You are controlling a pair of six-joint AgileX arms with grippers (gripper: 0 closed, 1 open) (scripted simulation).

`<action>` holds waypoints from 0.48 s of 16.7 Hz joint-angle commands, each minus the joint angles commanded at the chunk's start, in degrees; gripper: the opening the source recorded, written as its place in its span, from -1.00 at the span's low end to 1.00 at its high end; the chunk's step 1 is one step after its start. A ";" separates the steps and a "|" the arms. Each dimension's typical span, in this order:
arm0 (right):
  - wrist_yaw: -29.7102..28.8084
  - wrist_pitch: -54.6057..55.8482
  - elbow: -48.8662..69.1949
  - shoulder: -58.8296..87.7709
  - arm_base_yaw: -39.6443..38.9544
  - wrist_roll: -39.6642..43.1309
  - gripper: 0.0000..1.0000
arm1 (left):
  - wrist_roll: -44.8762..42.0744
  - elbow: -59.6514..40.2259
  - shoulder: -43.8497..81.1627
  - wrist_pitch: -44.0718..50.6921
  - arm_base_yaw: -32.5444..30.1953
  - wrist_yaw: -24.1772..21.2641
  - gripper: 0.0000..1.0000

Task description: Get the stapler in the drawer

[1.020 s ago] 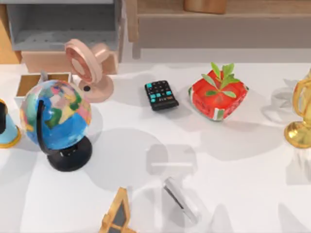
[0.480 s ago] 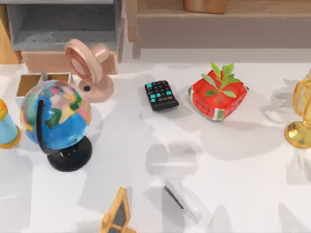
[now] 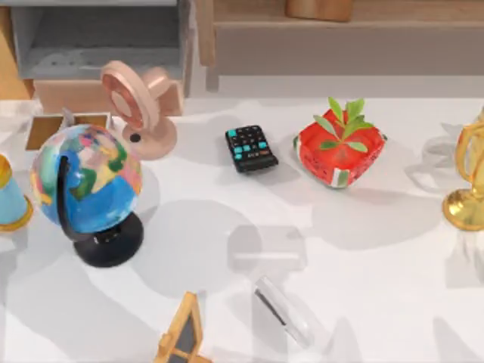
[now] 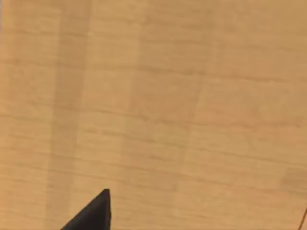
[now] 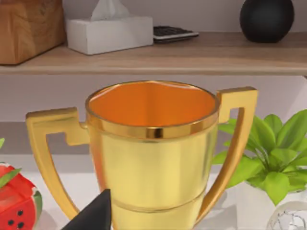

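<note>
The stapler (image 3: 283,310) is a slim white glossy piece with a dark strip, lying at an angle near the table's front edge, right of centre. The drawer (image 3: 45,130), a white-walled box with a tan inside, sits at the far left behind the globe (image 3: 87,189), which hides part of it. In the left wrist view a dark tip of my left gripper (image 4: 91,216) hangs before a pale wooden surface. A dark tip of my right gripper (image 5: 93,215) sits in front of the gold trophy (image 5: 153,153).
A pink fan (image 3: 140,106) stands behind the globe, below the grey shelf unit (image 3: 98,38). A black remote (image 3: 251,147) and a red pot with a plant (image 3: 339,147) sit mid-table. The trophy (image 3: 469,181) is at the right edge, and a small wooden frame (image 3: 181,336) left of the stapler.
A dark shape at the top view's left edge has gone out of view. Shadows have shifted over the table. The stapler lies where it was.
</note>
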State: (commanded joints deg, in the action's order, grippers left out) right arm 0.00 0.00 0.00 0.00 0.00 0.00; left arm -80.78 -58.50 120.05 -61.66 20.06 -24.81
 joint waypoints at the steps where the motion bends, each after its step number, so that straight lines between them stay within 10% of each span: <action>1: 0.00 0.00 0.00 0.00 0.00 0.00 1.00 | -2.53 -1.23 2.67 -1.48 0.96 -0.50 1.00; 8: 0.00 0.00 0.00 0.00 0.00 0.00 1.00 | -10.00 -4.52 10.62 -5.66 3.94 -1.84 1.00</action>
State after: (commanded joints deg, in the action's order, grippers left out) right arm 0.00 0.00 0.00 0.00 0.00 0.00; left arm -90.79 -63.02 130.67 -67.32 24.00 -26.65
